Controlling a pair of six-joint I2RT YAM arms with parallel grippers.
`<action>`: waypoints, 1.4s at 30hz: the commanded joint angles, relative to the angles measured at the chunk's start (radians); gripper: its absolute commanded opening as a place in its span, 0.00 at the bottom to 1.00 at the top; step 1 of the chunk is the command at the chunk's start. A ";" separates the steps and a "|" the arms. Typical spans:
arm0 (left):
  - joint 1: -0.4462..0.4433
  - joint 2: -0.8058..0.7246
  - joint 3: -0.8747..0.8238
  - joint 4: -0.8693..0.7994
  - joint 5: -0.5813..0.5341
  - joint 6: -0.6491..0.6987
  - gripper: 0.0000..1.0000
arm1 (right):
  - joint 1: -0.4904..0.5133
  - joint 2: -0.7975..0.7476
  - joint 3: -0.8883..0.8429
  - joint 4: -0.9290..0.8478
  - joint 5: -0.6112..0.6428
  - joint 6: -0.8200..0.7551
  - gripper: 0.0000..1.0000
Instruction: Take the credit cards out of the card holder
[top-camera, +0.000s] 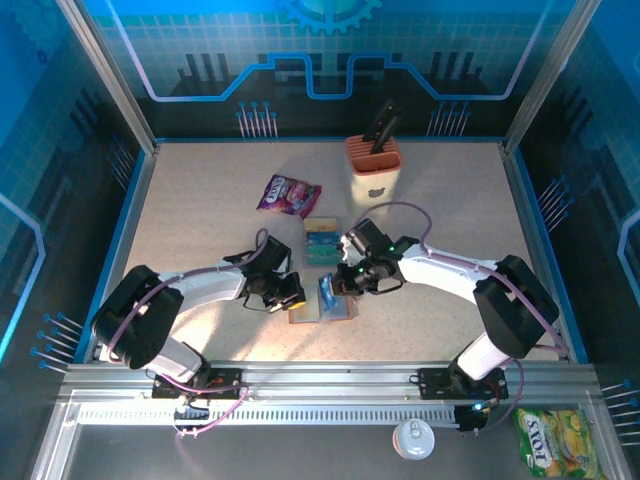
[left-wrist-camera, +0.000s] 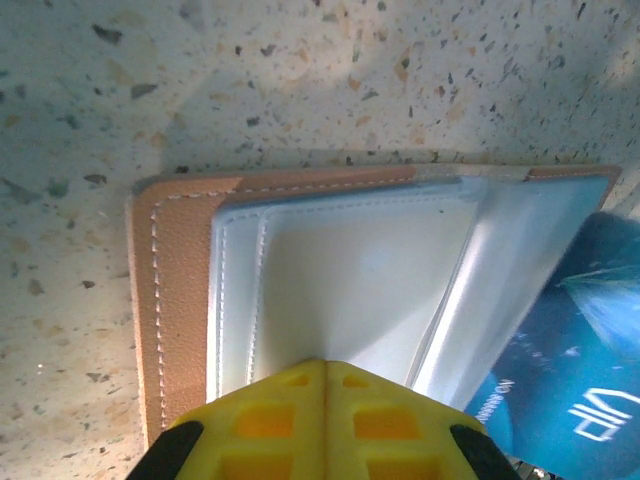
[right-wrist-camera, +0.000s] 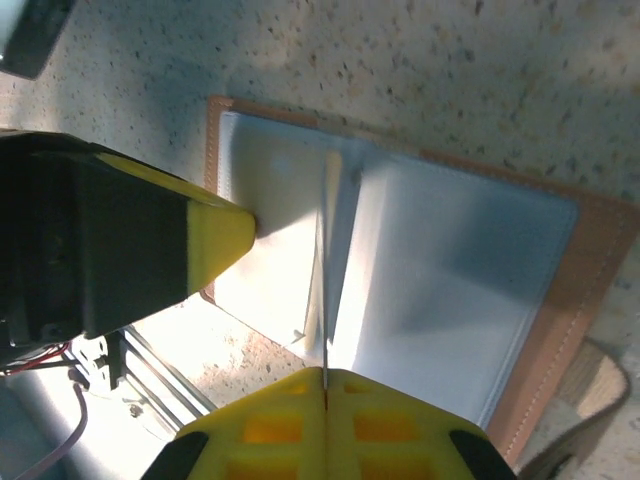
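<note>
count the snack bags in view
2: a purple bag on the table, left of the knife block; a yellow-green bag beyond the table's near right corner.

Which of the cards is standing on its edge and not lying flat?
The blue card, pinched between the right fingers, stands up over the open card holder. The other cards lie flat together, farther back on the table.
</note>
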 joint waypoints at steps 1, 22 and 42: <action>-0.004 -0.028 0.019 -0.046 -0.029 0.019 0.09 | -0.018 -0.023 0.062 -0.110 0.033 -0.151 0.01; 0.027 -0.196 -0.003 -0.074 -0.114 0.019 0.18 | -0.048 0.222 0.574 -0.535 0.169 -1.034 0.00; 0.053 -0.344 -0.065 -0.079 -0.181 -0.014 0.25 | -0.128 0.570 1.180 -0.892 0.216 -1.400 0.00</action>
